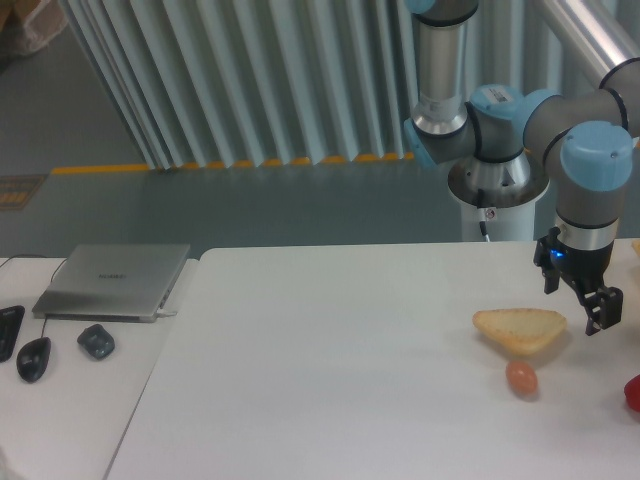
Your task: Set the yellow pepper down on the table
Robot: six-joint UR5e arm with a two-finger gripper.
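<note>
Hand (578, 302) hangs spread and empty above the table (330, 370), beside the bread slice (519, 329); yellow pepper not identifiable in view; release cannot be confirmed; completion judged uncertain.

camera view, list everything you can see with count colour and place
table: 1, white, fills the foreground
bread slice: 1, tan, right side of the table
egg-shaped ball: 1, orange-brown, just in front of the bread slice
red thing: 1, cut off by the right edge
yellow pepper: none visible
desk: 1, white, adjoining on the left
laptop: 1, silver, closed, on the desk
mice: 2, dark, in front of the laptop
gripper: 1, black, jaws apart and empty, right of the bread slice
</note>
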